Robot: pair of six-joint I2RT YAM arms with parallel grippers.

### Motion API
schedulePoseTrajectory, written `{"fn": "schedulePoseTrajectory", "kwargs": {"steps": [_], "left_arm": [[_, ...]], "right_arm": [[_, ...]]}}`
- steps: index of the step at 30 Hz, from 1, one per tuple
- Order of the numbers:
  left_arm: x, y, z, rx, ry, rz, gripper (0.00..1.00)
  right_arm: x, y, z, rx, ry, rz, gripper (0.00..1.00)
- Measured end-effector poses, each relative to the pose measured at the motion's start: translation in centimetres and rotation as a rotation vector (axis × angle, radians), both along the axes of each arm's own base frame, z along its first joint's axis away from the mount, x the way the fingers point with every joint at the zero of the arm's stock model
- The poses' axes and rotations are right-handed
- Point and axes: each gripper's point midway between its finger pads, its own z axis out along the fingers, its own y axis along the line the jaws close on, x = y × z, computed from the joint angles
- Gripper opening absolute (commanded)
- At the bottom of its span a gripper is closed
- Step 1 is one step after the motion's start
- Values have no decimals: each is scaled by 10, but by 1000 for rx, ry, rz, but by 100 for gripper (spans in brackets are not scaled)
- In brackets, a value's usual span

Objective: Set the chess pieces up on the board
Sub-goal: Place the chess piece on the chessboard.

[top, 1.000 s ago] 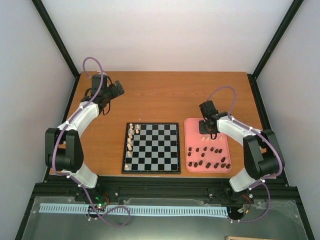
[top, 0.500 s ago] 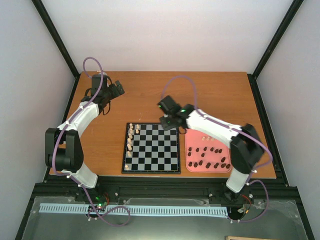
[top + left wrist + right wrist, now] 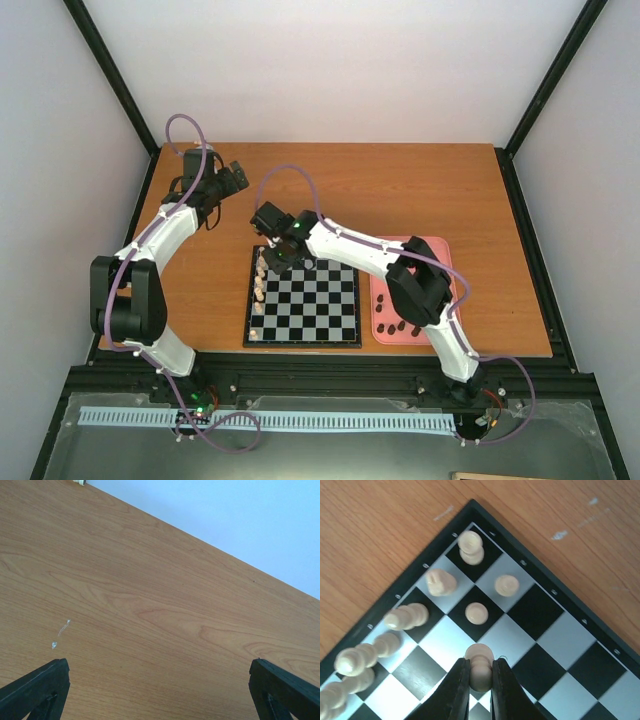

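Right of the board [image 3: 320, 312], toward its near side, dark chess pieces [image 3: 392, 324] lay on the pink tray [image 3: 380, 288]. Over the board's far-left corner the right tool [image 3: 480, 680] was clamped on a cream piece [image 3: 479, 656], with other cream pieces [image 3: 476, 613] standing on squares just beside it. Lowered off-centre, the tool might topple those neighbours, or the piece could end up straddling two squares. Beyond that corner, the left tool [image 3: 233, 177] hung over the table [image 3: 400, 190], its fingers wide apart and holding nothing.

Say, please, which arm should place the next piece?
Right: the right gripper holds a cream turned piece above the checkered black and grey board; the left gripper hangs open over the wooden tabletop.
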Motion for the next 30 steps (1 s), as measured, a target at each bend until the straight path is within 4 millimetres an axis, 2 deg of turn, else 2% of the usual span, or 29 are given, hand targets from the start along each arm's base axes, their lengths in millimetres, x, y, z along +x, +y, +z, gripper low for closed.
{"fn": "schedulePoseTrajectory", "kwargs": {"steps": [4,17,25,30], "left_arm": [[0,0,0,0,0,0,100],[0,0,0,0,0,0,100],[0,0,0,0,0,0,100],[0,1,0,2,0,3,100]], "right_arm": [[-5,14,0,7,7,35,6],[-24,16,-13,-31,50,79,7],[-26,18,-39,-66,85,90,7],[-24,24,-32,-46,75,100,8]]}}
